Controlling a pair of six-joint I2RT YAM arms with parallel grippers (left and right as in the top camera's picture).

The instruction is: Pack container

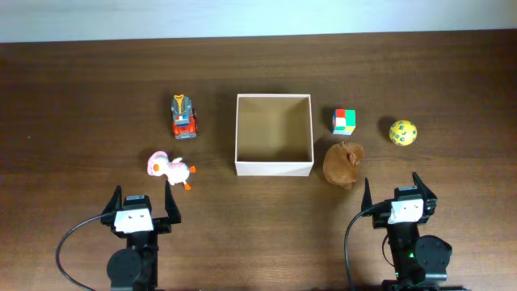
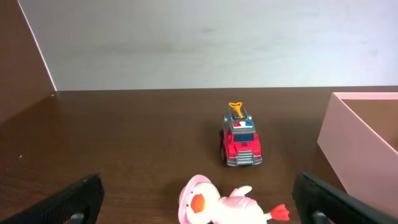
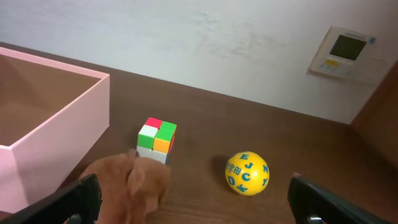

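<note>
The left gripper (image 1: pixel 143 194) sits at the near edge of the dark wooden table (image 1: pixel 81 97), its two fingers spread wide with nothing between them. Just ahead of it, near its right finger, a pink duck toy (image 1: pixel 170 167) lies on its side, its orange feet pointing toward the middle of the table. Beyond the duck, a red toy fire truck (image 1: pixel 184 116) stands on its wheels; in the left wrist view its front faces the camera.

The container (image 1: pixel 273 168) stands upright in the middle of the table, open at the top and with nothing inside. It is between the truck on its left and the other toys on its right, and touches neither arm.

Near the container's near right corner lies a brown soft toy (image 1: pixel 343 164), perhaps a plush animal; its shape is too lumpy to tell. Just behind it stands a small colour cube (image 1: pixel 344 121) with red, green, white and orange tiles. Further right, apart from both, a yellow ball (image 1: pixel 403 132) printed with blue letters rests on the wood.

The right gripper (image 1: pixel 392 187) is at the near edge, just in front of the brown toy. Its fingers are also spread wide and hold nothing.
</note>
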